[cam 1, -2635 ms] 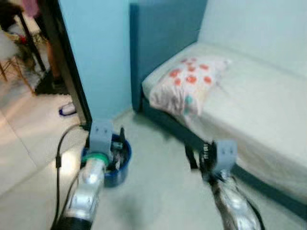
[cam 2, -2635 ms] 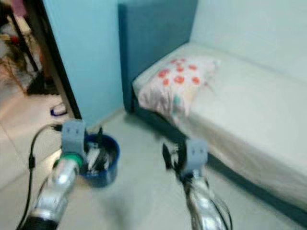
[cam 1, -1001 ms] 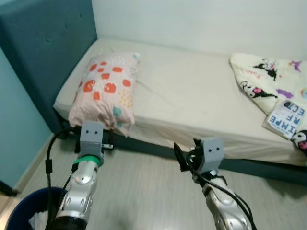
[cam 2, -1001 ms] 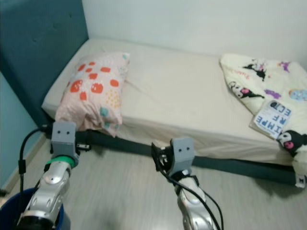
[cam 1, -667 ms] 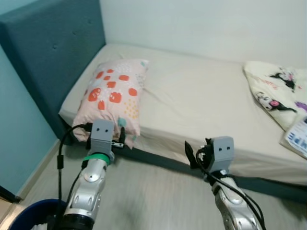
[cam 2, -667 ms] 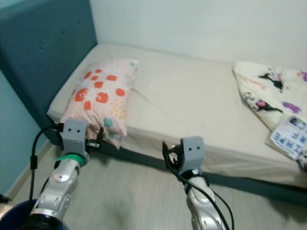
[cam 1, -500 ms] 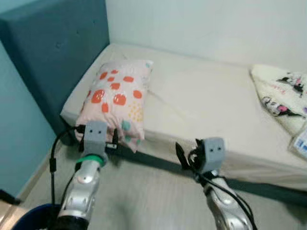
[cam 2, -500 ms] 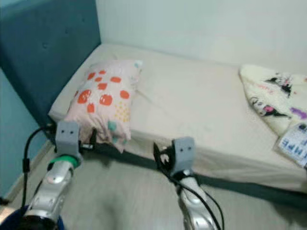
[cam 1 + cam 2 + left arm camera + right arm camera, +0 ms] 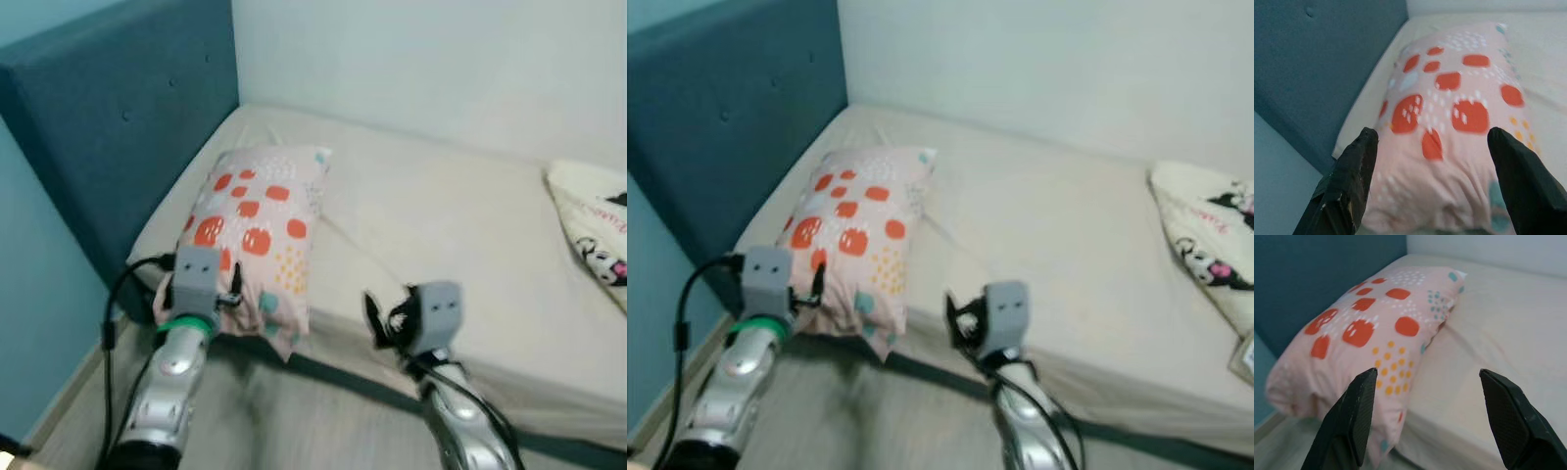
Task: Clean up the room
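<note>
Now we stand at the side of the low bed with the cream sheet (image 9: pixel 441 225) and the dark blue padded headboard (image 9: pixel 118 137). Our job is to tidy the room, and we think this part has only just begun. The soft pink pillow with red and orange spots (image 9: pixel 257 230) lies crooked near the head of the bed. Its lower end hangs over the edge of the mattress, so it is not in its place yet.

Our left gripper (image 9: pixel 1432 188) is right in front of the hanging end of the pillow. Its two black fingers (image 9: pixel 1352 181) are wide apart and hold nothing. Our right gripper (image 9: pixel 1432 423) is a bit farther along the bed edge, pointed at the side of the pillow. Its fingers (image 9: pixel 1354 421) are wide apart too, with nothing in them.

What is left, we think, is to grab the pillow and set it straight by the headboard.

On the far right of the bed lies a pale yellow blanket with cartoon pictures (image 9: pixel 593 230), all bunched up. It may need fixing later. It is well apart from the pillow. Nothing stands between our grippers and the pillow.
</note>
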Robot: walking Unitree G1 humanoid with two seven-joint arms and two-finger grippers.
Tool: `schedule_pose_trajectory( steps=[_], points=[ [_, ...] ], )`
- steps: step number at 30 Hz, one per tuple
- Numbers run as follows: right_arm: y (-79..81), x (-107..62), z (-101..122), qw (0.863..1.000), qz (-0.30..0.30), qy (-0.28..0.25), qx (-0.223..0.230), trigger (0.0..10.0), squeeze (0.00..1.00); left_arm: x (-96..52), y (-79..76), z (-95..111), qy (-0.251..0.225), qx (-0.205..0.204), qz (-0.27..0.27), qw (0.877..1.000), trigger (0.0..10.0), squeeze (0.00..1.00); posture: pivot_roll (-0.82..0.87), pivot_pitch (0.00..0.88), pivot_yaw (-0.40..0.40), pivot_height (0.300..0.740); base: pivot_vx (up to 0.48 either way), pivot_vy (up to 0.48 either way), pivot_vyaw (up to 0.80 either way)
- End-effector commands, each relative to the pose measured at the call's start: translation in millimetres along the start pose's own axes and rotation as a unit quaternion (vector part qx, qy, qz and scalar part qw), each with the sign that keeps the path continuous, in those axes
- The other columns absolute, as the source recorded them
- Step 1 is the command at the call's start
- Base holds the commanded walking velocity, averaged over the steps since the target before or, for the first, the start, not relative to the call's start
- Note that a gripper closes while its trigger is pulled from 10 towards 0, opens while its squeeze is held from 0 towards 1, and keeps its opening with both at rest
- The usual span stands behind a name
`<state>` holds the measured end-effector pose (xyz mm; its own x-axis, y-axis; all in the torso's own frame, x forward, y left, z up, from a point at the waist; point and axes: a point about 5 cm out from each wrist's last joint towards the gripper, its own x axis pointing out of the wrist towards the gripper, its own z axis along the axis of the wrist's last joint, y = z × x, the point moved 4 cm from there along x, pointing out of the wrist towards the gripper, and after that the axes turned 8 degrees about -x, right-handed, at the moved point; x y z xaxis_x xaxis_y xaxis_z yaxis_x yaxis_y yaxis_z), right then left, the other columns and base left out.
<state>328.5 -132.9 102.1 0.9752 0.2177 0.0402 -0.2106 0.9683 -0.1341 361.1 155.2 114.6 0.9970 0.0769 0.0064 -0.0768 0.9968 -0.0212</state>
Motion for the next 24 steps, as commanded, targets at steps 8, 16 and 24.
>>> schedule_pose_trajectory(
  steps=[8, 16, 24],
  points=[
    [-8.1, -3.2, -6.3, 1.000, -0.010, 0.011, -0.002, 10.0, 0.00, -1.4, -4.9, -5.3, 0.009, -0.003, -0.006, 1.000, 10.0, 0.00, -0.11, 0.076, 0.061, 0.717, 0.463, 0.000, 0.00],
    [-7.5, -2.7, -5.9, 1.000, -0.010, 0.010, -0.001, 10.0, 0.00, -1.0, -4.4, -5.2, 0.009, -0.003, -0.005, 1.000, 10.0, 0.00, -0.11, 0.074, 0.061, 0.717, 0.463, 0.000, 0.00],
    [-7.0, -3.3, -8.0, 1.000, -0.009, 0.016, 0.004, 10.0, 0.00, -1.2, -4.6, -6.1, 0.011, -0.004, -0.006, 1.000, 10.0, 0.00, -0.11, 0.075, 0.061, 0.717, 0.438, 0.000, -0.20]
  ],
)
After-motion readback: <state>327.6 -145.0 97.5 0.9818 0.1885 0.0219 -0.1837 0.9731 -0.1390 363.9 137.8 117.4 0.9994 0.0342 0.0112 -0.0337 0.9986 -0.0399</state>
